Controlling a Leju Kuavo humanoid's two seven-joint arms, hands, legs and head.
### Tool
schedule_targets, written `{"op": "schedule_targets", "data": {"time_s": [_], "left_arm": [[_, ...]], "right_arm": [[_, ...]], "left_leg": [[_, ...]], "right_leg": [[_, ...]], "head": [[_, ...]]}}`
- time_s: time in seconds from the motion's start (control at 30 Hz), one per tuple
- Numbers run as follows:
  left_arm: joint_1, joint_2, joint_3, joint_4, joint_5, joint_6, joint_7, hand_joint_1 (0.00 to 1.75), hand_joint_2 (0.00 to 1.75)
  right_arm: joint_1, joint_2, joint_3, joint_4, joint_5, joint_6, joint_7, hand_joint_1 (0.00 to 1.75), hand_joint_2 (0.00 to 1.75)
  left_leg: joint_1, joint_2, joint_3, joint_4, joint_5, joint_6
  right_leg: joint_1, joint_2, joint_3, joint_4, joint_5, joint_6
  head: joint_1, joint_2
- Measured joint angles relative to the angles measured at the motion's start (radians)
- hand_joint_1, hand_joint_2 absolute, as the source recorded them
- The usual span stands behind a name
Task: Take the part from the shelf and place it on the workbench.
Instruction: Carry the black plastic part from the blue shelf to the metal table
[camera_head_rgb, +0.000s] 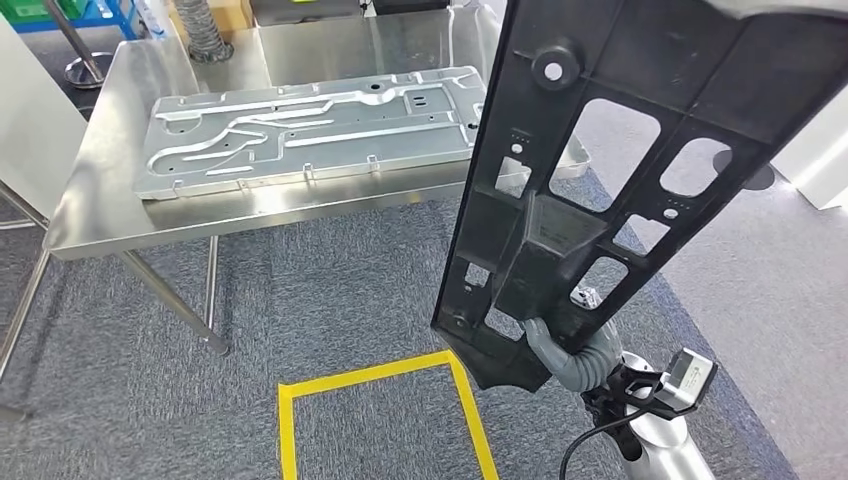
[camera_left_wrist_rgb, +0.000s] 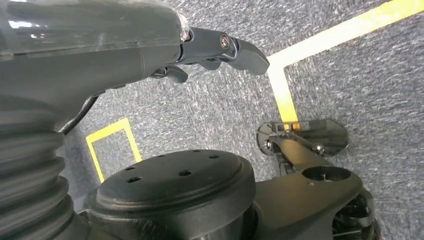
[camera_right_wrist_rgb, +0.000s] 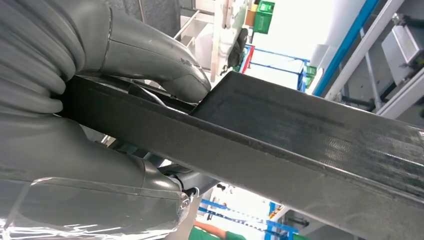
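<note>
The right robot hand (camera_head_rgb: 560, 345) has the long black plastic frame panel with cut-out windows (camera_head_rgb: 600, 170) clamped at its lower end, thumb on one face and fingers wrapped behind, as the right wrist view shows close up (camera_right_wrist_rgb: 150, 70). The panel stands nearly upright and leans away to the right, high off the floor. Gripping it low like this seems to keep the long piece clear of the robot's body while it is carried.

Ahead sits the stainless steel surface (camera_head_rgb: 110, 200), and lying flat across its middle is a stamped silver sheet-metal plate (camera_head_rgb: 310, 130), reaching close to the right edge. The black panel's upper part overlaps that right edge in the head view, but it is held in the air, not yet set down. Bare steel lies along the near edge and the left corner, so that looks the likeliest landing spot.

The left robot hand (camera_left_wrist_rgb: 220, 50) hangs over the grey carpet with its fingers loosely curled and nothing in them. A yellow tape square (camera_head_rgb: 385, 415) marks the floor short of the surface.
</note>
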Motion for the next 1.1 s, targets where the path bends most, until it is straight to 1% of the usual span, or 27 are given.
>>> {"op": "schedule_targets", "data": {"time_s": [0.07, 0.13, 0.17, 0.2, 0.27, 0.3, 0.33, 0.37, 0.4, 0.43, 0.47, 0.5, 0.53, 0.6, 0.63, 0.67, 0.7, 0.77, 0.8, 0.83, 0.87, 0.9, 0.93, 0.97, 1.0, 1.03, 1.1], "left_arm": [[0.0, 0.0, 0.0, 0.0, 0.0, 0.0, 0.0, 0.0, 1.75], [0.0, 0.0, 0.0, 0.0, 0.0, 0.0, 0.0, 0.0, 1.75], [-0.001, 0.0, 0.0, 0.0, 0.0, 0.0, 0.0, 0.0, 1.75], [-0.001, 0.0, 0.0, 0.0, 0.0, 0.0, 0.0, 0.0, 1.75], [-0.003, 0.0, 0.0, 0.0, 0.001, 0.0, -0.001, 0.0, 1.75], [-0.004, 0.001, 0.0, 0.0, 0.002, 0.0, -0.002, 0.0, 1.75], [-0.005, 0.001, 0.0, 0.0, 0.002, 0.0, -0.002, 0.0, 1.75], [-0.005, 0.001, 0.0, 0.0, 0.002, 0.0, -0.002, 0.0, 1.75], [-0.005, 0.002, 0.0, 0.0, 0.003, 0.0, -0.001, 0.0, 1.75], [-0.005, 0.002, 0.0, 0.0, 0.002, 0.001, -0.001, 0.0, 1.75], [-0.005, 0.002, 0.0, 0.0, 0.002, 0.001, -0.001, 0.0, 1.75], [-0.005, 0.002, 0.0, 0.0, 0.002, 0.001, -0.001, 0.0, 1.75], [-0.005, 0.002, 0.0, 0.0, 0.001, 0.001, -0.001, 0.0, 1.75], [-0.001, 0.002, 0.0, 0.0, -0.002, 0.0, -0.002, 0.0, 1.75], [0.001, 0.002, 0.0, 0.0, -0.002, -0.001, -0.002, 0.0, 1.75], [0.001, 0.001, 0.0, 0.0, -0.003, -0.002, -0.002, 0.0, 1.75], [0.0, 0.001, 0.0, 0.0, -0.003, -0.003, -0.001, 0.0, 1.75], [-0.001, 0.001, 0.0, 0.0, -0.002, -0.003, -0.001, 0.0, 1.75], [0.0, 0.001, 0.0, 0.0, -0.002, -0.003, -0.001, 0.0, 1.75], [0.0, 0.001, 0.0, 0.0, -0.002, -0.003, -0.001, 0.0, 1.75], [0.0, 0.001, 0.0, 0.0, -0.002, -0.003, -0.001, 0.0, 1.75], [0.0, 0.001, 0.0, 0.0, -0.002, -0.003, 0.0, 0.0, 1.75], [0.0, 0.001, 0.0, 0.0, -0.002, -0.004, 0.0, 0.0, 1.75], [-0.001, 0.001, 0.0, 0.0, -0.002, -0.005, 0.0, 0.0, 1.75], [-0.002, 0.0, 0.0, 0.0, -0.003, -0.006, -0.001, 0.0, 1.75], [-0.001, 0.0, 0.0, 0.0, -0.004, -0.007, -0.001, 0.0, 1.75], [-0.002, 0.0, 0.0, 0.0, -0.005, -0.008, -0.001, 0.0, 1.75]], "right_arm": [[0.0, 0.0, 0.0, 0.0, -0.001, 0.0, 0.0, 1.75, 1.75], [0.0, 0.0, 0.0, 0.0, -0.001, 0.0, 0.0, 1.75, 1.75], [0.0, 0.0, 0.001, 0.0, -0.001, 0.0, 0.0, 1.75, 1.75], [-0.001, 0.0, 0.001, 0.0, -0.001, 0.0, 0.0, 1.75, 1.75], [-0.001, 0.0, 0.002, 0.0, -0.001, 0.0, 0.0, 1.75, 1.75], [0.0, -0.001, 0.002, 0.0, -0.001, 0.0, 0.0, 1.75, 1.75], [0.0, 0.0, 0.002, 0.0, -0.001, 0.0, 0.0, 1.75, 1.75], [0.0, 0.0, 0.002, 0.0, 0.0, 0.0, 0.0, 1.75, 1.75], [0.0, 0.0, 0.003, 0.001, 0.001, -0.001, 0.001, 1.75, 1.75], [0.001, 0.0, 0.003, 0.0, 0.003, -0.002, 0.002, 1.75, 1.75], [0.001, 0.0, 0.003, 0.0, 0.005, -0.004, 0.003, 1.75, 1.75], [0.001, 0.0, 0.003, 0.0, 0.009, -0.007, 0.004, 1.75, 1.75], [0.001, 0.0, 0.004, 0.0, 0.011, -0.011, 0.006, 1.75, 1.75], [0.003, 0.001, 0.005, 0.0, 0.014, -0.018, 0.008, 1.75, 1.75], [0.004, 0.001, 0.005, -0.001, 0.013, -0.019, 0.008, 1.75, 1.75], [0.006, 0.002, 0.004, -0.003, 0.012, -0.019, 0.008, 1.75, 1.75], [0.008, 0.001, 0.003, -0.004, 0.011, -0.018, 0.007, 1.75, 1.75], [0.012, 0.001, 0.002, -0.005, 0.01, -0.015, 0.007, 1.75, 1.75], [0.014, 0.001, 0.003, -0.004, 0.01, -0.014, 0.006, 1.75, 1.75], [0.016, 0.001, 0.003, -0.003, 0.01, -0.012, 0.006, 1.75, 1.75], [0.017, 0.001, 0.003, -0.002, 0.01, -0.012, 0.006, 1.75, 1.75], [0.017, 0.001, 0.003, -0.002, 0.009, -0.012, 0.006, 1.75, 1.75], [0.016, 0.001, 0.002, -0.002, 0.008, -0.012, 0.006, 1.75, 1.75], [0.016, 0.001, 0.001, -0.002, 0.008, -0.012, 0.006, 1.75, 1.75], [0.016, 0.001, 0.001, -0.002, 0.007, -0.012, 0.006, 1.75, 1.75], [0.017, 0.001, 0.0, -0.003, 0.006, -0.013, 0.006, 1.75, 1.75], [0.018, 0.001, -0.002, -0.006, 0.003, -0.013, 0.006, 1.75, 1.75]], "left_leg": [[-0.002, 0.0, -0.002, 0.0, -0.001, -0.01], [-0.001, 0.001, -0.003, 0.004, -0.007, -0.021], [-0.001, 0.002, -0.011, 0.023, -0.022, -0.027], [0.0, 0.002, -0.028, 0.062, -0.046, -0.032], [0.003, 0.003, -0.087, 0.191, -0.109, -0.038], [0.004, 0.003, -0.113, 0.248, -0.127, -0.039], [0.004, 0.003, -0.125, 0.274, -0.127, -0.039], [0.005, 0.004, -0.117, 0.259, -0.105, -0.038], [0.005, 0.011, -0.091, 0.205, -0.069, -0.036], [0.005, 0.026, -0.059, 0.136, -0.035, -0.034], [0.002, 0.039, -0.029, 0.073, -0.012, -0.031], [0.0, 0.051, -0.012, 0.031, 0.0, -0.026], [-0.002, 0.055, -0.006, 0.012, 0.0, -0.021], [-0.003, 0.046, -0.009, 0.006, 0.001, -0.007], [-0.003, 0.043, -0.008, 0.002, 0.004, 0.0], [-0.001, 0.04, -0.008, -0.002, 0.007, 0.007], [0.0, 0.039, -0.007, -0.006, 0.01, 0.013], [-0.001, 0.037, -0.008, -0.007, 0.011, 0.019], [-0.003, 0.036, -0.008, -0.006, 0.011, 0.02], [-0.004, 0.034, -0.008, -0.006, 0.01, 0.021], [-0.005, 0.033, -0.008, -0.005, 0.01, 0.021], [-0.005, 0.031, -0.006, -0.005, 0.009, 0.021], [-0.006, 0.029, -0.004, -0.004, 0.008, 0.019], [-0.007, 0.028, -0.003, -0.003, 0.006, 0.017], [-0.008, 0.026, -0.003, -0.002, 0.005, 0.014], [-0.008, 0.026, -0.005, -0.001, 0.004, 0.01], [-0.008, 0.026, -0.005, -0.003, 0.001, -0.001]], "right_leg": [[0.005, 0.001, 0.002, -0.015, 0.0, -0.008], [0.001, 0.001, 0.004, -0.02, 0.002, -0.017], [-0.001, 0.0, 0.006, -0.023, 0.003, -0.022], [-0.003, -0.002, 0.008, -0.026, 0.003, -0.026], [-0.002, -0.005, 0.009, -0.027, 0.002, -0.031], [-0.001, -0.009, 0.009, -0.026, 0.001, -0.033], [0.0, -0.013, 0.01, -0.026, 0.001, -0.034], [0.0, -0.017, 0.013, -0.026, -0.001, -0.034], [0.0, -0.021, 0.016, -0.026, -0.002, -0.033], [0.0, -0.024, 0.02, -0.025, -0.004, -0.031], [0.003, -0.027, 0.021, -0.023, -0.007, -0.027], [0.005, -0.03, 0.021, -0.022, -0.008, -0.022], [0.008, -0.034, 0.019, -0.02, -0.008, -0.017], [0.01, -0.043, 0.017, -0.02, -0.007, -0.007], [0.008, -0.044, 0.015, -0.015, -0.012, -0.002], [0.007, -0.039, 0.009, 0.003, -0.026, 0.002], [0.005, -0.032, -0.009, 0.042, -0.05, 0.007], [0.003, -0.019, -0.07, 0.17, -0.113, 0.012], [0.003, -0.017, -0.101, 0.231, -0.134, 0.014], [0.003, -0.017, -0.118, 0.264, -0.137, 0.014], [0.003, -0.017, -0.117, 0.257, -0.121, 0.012], [0.004, -0.017, -0.095, 0.209, -0.088, 0.008], [0.005, -0.017, -0.059, 0.137, -0.05, 0.003], [0.008, -0.017, -0.025, 0.066, -0.023, -0.004], [0.011, -0.018, -0.001, 0.014, -0.007, -0.009], [0.015, -0.018, 0.011, -0.014, -0.002, -0.014], [0.017, -0.017, 0.013, -0.026, -0.005, -0.021]], "head": [[0.0, 0.0], [0.0, 0.0], [0.0, 0.0], [0.0, 0.0], [0.0, 0.0], [0.0, 0.0], [0.0, 0.0], [0.0, 0.0], [0.0, 0.0], [0.0, 0.0], [0.0, 0.0], [0.0, 0.0], [0.0, 0.0], [0.0, 0.0], [0.0, 0.0], [0.0, 0.0], [0.0, 0.0], [0.0, 0.0], [0.0, 0.0], [0.0, 0.0], [0.0, 0.0], [0.0, 0.0], [0.0, 0.0], [0.0, 0.0], [0.0, 0.0], [0.0, 0.0], [0.0, 0.0]]}}
